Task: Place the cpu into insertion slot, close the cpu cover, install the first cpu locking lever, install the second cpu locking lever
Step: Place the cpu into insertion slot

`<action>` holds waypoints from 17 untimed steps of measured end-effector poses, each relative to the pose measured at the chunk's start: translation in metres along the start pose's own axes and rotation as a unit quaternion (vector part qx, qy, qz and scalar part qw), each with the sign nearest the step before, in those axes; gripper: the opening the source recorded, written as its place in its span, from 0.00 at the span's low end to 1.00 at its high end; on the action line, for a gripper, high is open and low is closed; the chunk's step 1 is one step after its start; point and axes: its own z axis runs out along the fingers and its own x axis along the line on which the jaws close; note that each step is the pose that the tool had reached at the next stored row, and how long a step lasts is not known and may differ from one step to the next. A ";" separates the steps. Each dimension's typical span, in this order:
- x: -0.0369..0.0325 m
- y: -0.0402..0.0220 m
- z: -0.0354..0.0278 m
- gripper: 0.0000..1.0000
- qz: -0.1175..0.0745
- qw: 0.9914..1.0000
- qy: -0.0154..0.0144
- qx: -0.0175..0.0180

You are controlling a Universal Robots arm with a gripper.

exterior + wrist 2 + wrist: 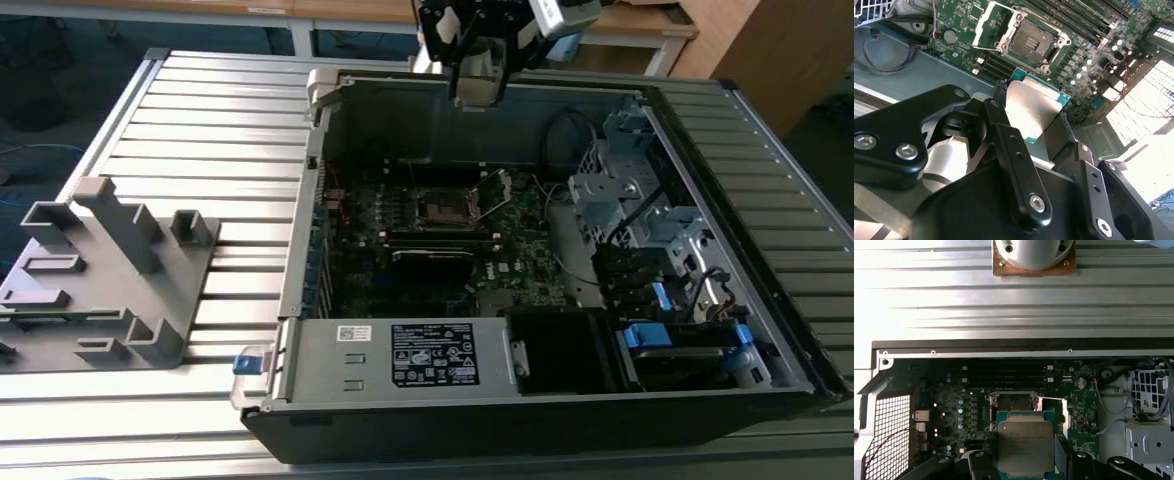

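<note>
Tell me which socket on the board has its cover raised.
The square insertion slot: its cpu cover is flipped open beside it; the long memory slots have none.

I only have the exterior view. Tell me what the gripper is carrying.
Observer: In both wrist views the gripper is shut on the cpu, gripping it by two opposite edges, metal top bare.
Operator: Report the socket's state.
Observer: The insertion slot has no chip in it, and its dark contact field is exposed.
Operator: Give me the cover position.
Observer: The cpu cover is swung open, standing off one side of the slot.
Operator: Confirm contact or no contact.
Observer: No contact. In the second wrist view, circuit board shows between the cpu and the slot.
</note>
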 end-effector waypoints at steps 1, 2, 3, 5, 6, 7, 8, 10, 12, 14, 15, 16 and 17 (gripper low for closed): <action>0.0000 0.0000 0.0005 0.54 0.000 1.000 0.000 0.000; 0.0000 0.0000 0.0006 0.54 0.000 1.000 0.000 0.000; 0.0000 -0.0001 0.0006 0.54 0.000 1.000 0.000 0.000; 0.0000 -0.0001 0.0007 0.54 0.000 1.000 0.000 0.000; 0.0000 -0.0001 0.0007 0.54 0.000 1.000 0.000 0.000; 0.0000 -0.0001 0.0007 0.54 0.000 1.000 0.000 0.000; 0.0000 -0.0001 0.0007 0.54 0.000 1.000 0.000 0.000; 0.0000 -0.0002 0.0018 0.54 0.000 1.000 0.000 0.000; -0.0001 -0.0003 0.0034 0.54 0.000 1.000 0.000 0.000; -0.0001 -0.0004 0.0042 0.54 0.000 1.000 0.000 0.000; -0.0001 -0.0004 0.0041 0.54 0.000 1.000 0.000 0.000; -0.0001 -0.0004 0.0042 0.54 0.000 1.000 0.000 0.000; -0.0001 -0.0004 0.0042 0.54 0.000 1.000 0.000 0.000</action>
